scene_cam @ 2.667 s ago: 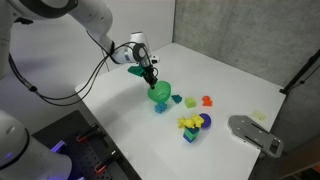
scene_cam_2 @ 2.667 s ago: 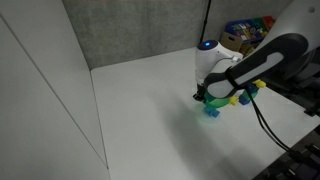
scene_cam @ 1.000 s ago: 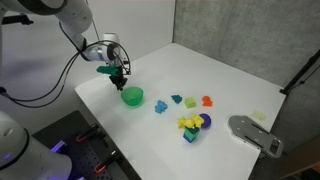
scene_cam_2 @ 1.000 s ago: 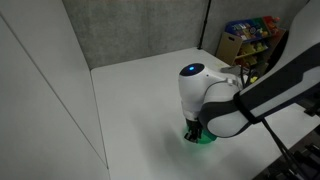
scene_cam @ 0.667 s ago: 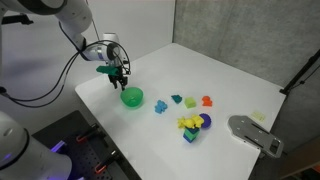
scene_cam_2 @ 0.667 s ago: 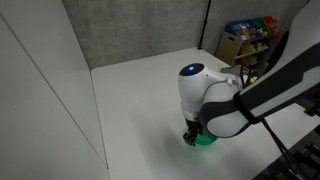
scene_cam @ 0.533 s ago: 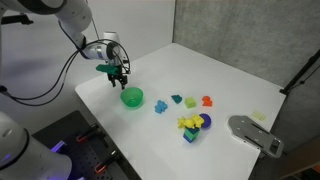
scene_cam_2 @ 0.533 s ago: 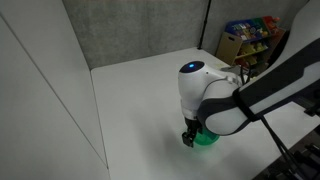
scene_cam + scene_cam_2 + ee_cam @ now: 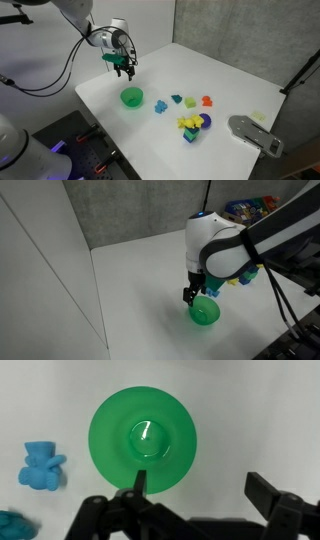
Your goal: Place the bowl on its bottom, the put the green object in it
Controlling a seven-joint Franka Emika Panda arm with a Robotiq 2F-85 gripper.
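Wrist view, nearest first. Gripper [image 9: 200, 495]: released, fingers [image 9: 262, 490] spread wide, nothing between them; hangs above the bowl without touching it. Bowl [image 9: 145, 440]: bright green, round, mouth upward, sits on its bottom on the white bench [image 9: 265, 405]; inside bare. Blue toy figure [image 9: 40, 465]: beside the bowl, apart from it.

Exterior views, onward from the arm. Bowl placed near the bench corner under the arm, seen in both exterior views [image 9: 132, 97] [image 9: 205, 313], with the gripper raised above it. Blue piece [image 9: 160, 107]: next along, toward the bench middle. Green object [image 9: 176, 99]: tiny, dark teal, on the bench top well apart from the bowl, between the blue piece and a lime piece [image 9: 190, 102]. Orange piece [image 9: 207, 101]: just past the lime one. Yellow-and-purple block cluster [image 9: 190, 124]: closer to the front edge. Grey device [image 9: 255, 133]: at the edge farthest from the arm.

Progress, as judged: bowl righting appears complete. Left to do: reach across, pick up the green object, carry it back, release it into the bowl. Second half not yet begun.
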